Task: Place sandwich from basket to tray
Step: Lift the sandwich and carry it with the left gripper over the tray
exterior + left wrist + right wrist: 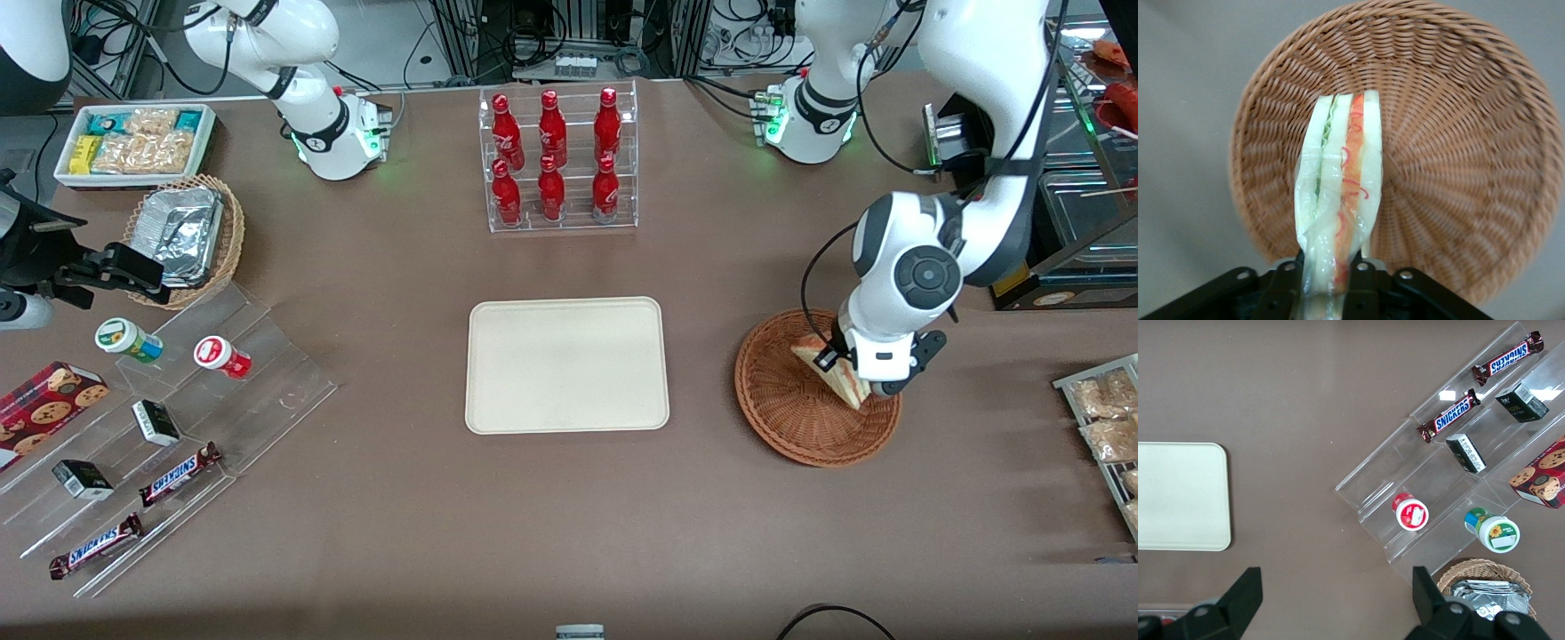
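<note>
Gripper (1328, 283) fingers clamp the wrapped sandwich (1341, 193) by one end (its long axis running straight out from them) above the reddish-brown wicker basket (1458, 133); the cream tray (567, 364) lies sideways, toward the parked arm's end.

Brown table (569, 498) bears tray (567, 365), basket (791, 404), end effector (867, 378) above.
</note>
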